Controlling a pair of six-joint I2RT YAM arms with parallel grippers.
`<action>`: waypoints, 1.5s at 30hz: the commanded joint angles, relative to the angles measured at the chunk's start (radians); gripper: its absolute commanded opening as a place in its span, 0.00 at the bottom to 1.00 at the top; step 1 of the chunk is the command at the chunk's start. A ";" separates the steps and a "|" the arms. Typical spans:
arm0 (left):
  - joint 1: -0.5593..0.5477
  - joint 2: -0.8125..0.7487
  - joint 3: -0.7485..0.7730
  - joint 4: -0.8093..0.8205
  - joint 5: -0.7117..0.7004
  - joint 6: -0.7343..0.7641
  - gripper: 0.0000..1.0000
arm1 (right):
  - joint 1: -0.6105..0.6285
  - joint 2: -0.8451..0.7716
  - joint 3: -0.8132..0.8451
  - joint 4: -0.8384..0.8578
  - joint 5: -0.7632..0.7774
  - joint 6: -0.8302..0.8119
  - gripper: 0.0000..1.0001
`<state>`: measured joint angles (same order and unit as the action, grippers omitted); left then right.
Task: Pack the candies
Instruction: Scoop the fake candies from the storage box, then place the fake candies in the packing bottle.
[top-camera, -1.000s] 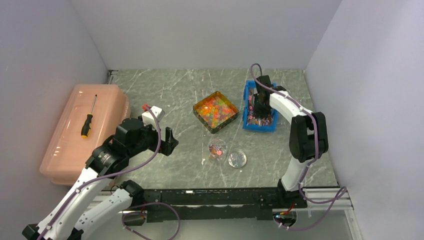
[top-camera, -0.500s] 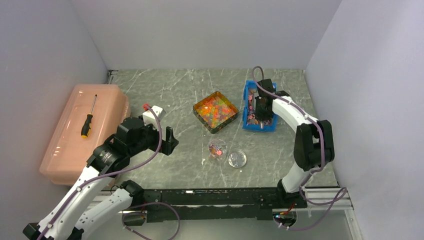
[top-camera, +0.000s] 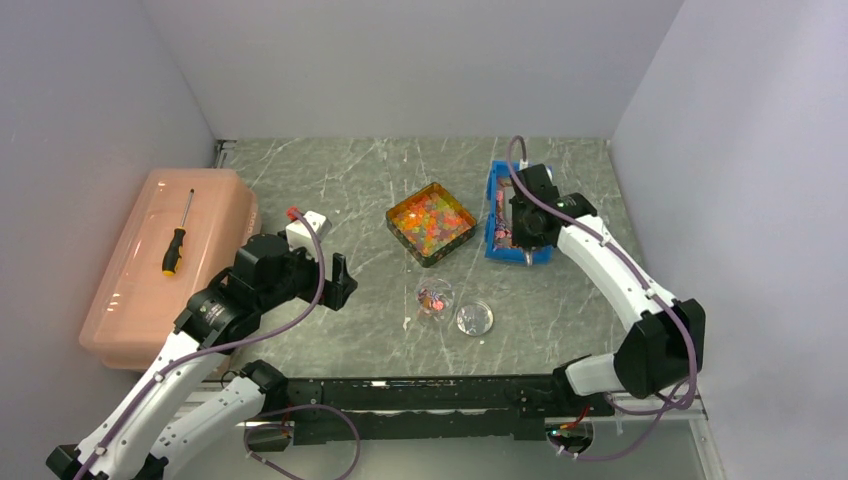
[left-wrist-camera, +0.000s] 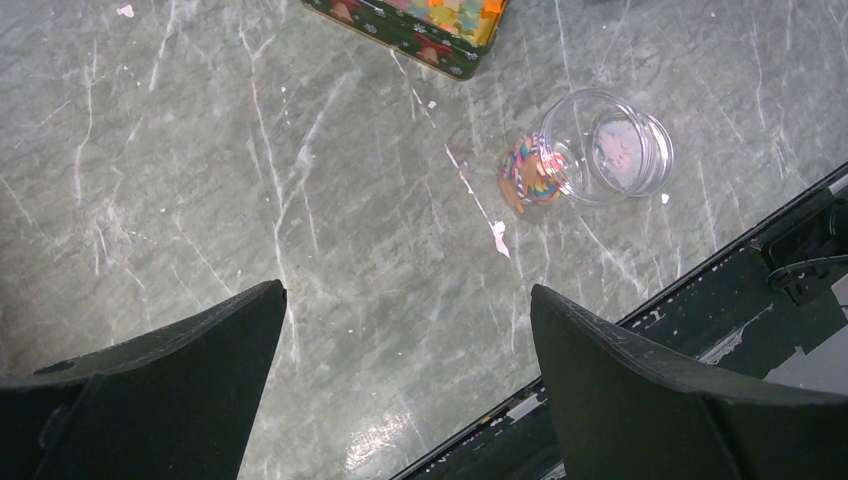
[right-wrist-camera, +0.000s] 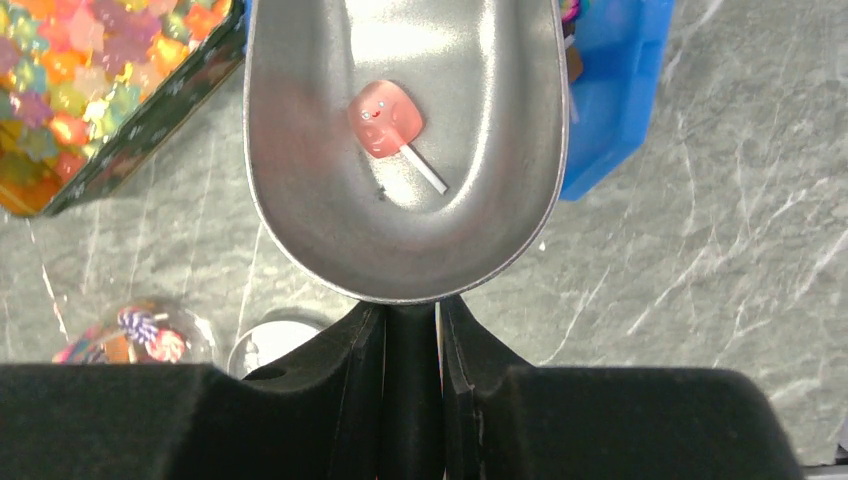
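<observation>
The candies (top-camera: 431, 220) fill a dark square tin (top-camera: 404, 243) at mid-table; they also show in the right wrist view, candies (right-wrist-camera: 60, 90). A small clear jar (top-camera: 434, 297) holds a few pieces, and its lid (top-camera: 474, 318) lies beside it. My right gripper (top-camera: 527, 232) is shut on the handle of a metal scoop (right-wrist-camera: 330, 200), over the near end of a blue bin (top-camera: 493, 215). One pink lollipop (right-wrist-camera: 385, 118) lies in the scoop. My left gripper (top-camera: 340, 285) hangs open over bare table, left of the jar (left-wrist-camera: 535, 172).
A pink storage box (top-camera: 130, 300) stands at the left with a screwdriver (top-camera: 178, 235) on its lid. The blue bin (right-wrist-camera: 620, 90) holds more wrapped sweets. A black rail (top-camera: 420, 395) runs along the table's near edge. Grey walls close in both sides.
My right arm has drawn the scoop up out of the blue bin and toward its near end, with its elbow swinging out to the right. The left arm has not moved.
</observation>
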<state>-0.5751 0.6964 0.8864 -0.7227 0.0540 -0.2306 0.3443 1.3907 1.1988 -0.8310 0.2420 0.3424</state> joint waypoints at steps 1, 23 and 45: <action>0.004 -0.006 -0.001 0.022 -0.010 0.000 0.99 | 0.079 -0.065 0.011 -0.064 0.086 0.023 0.00; 0.008 0.018 0.000 0.023 -0.003 -0.002 0.99 | 0.424 -0.321 0.003 -0.190 -0.101 -0.006 0.00; 0.009 0.026 0.000 0.023 0.008 -0.001 0.99 | 0.718 -0.254 0.044 -0.421 -0.143 0.171 0.00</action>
<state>-0.5705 0.7303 0.8864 -0.7223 0.0551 -0.2306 1.0248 1.1133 1.1904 -1.1988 0.0929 0.4599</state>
